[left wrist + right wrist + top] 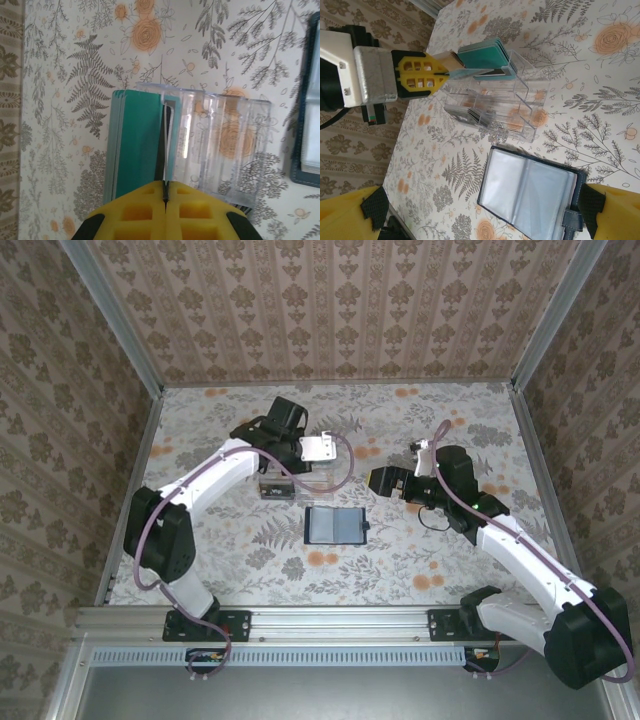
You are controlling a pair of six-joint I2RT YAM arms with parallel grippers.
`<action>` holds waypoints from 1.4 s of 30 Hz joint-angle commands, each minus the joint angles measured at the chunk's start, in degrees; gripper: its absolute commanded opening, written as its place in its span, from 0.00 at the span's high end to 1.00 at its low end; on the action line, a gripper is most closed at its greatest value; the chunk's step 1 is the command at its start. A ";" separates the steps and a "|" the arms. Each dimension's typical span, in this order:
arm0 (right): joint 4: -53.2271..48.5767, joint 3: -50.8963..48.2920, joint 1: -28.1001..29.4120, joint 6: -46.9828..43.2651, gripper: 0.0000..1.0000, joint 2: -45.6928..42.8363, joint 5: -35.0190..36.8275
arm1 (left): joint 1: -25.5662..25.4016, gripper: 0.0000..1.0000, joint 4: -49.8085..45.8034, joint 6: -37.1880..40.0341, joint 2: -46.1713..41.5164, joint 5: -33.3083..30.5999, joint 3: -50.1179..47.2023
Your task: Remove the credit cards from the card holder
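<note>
Nearest the arms, the card holder lies open about the middle of the table — its clear sleeves look empty, and its long side runs left to right. Just past its far right corner the right gripper hangs with jaws spread wide, holding nothing. Further back and to the left is a clear stand, and the credit cards stand on edge in its end compartment as a teal stack. The left gripper is clamped on a thin card, seen edge-on. Its long axis runs straight out from the fingertips alongside that stack — touching it or just beside, I cannot tell. The left arm is plainly the nearer one. I judge the card still needs lowering into the stand before letting go.
</note>
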 commanded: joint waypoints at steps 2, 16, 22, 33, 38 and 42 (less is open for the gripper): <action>-0.60 -0.78 -0.45 -0.30 0.00 -1.37 0.72 | -0.63 1.00 -1.33 2.73 1.03 -2.52 2.36; 0.14 -1.89 -0.43 0.60 0.00 -1.54 0.57 | -1.40 1.00 -0.33 3.88 4.03 -3.49 4.35; 0.44 -2.23 -0.39 0.81 0.00 -1.51 0.68 | -1.80 1.00 -0.26 4.12 4.21 -3.91 4.92; 1.21 -2.15 -0.44 1.19 0.00 -0.56 0.33 | -1.54 1.00 0.02 3.97 5.34 -3.80 4.28; 1.31 -1.93 -0.49 1.11 0.00 -0.20 0.16 | -1.52 1.00 -0.16 3.55 6.10 -3.93 4.29; 1.43 -1.80 -0.52 1.07 0.00 0.13 0.05 | -1.47 0.85 0.24 3.05 6.47 -4.90 4.41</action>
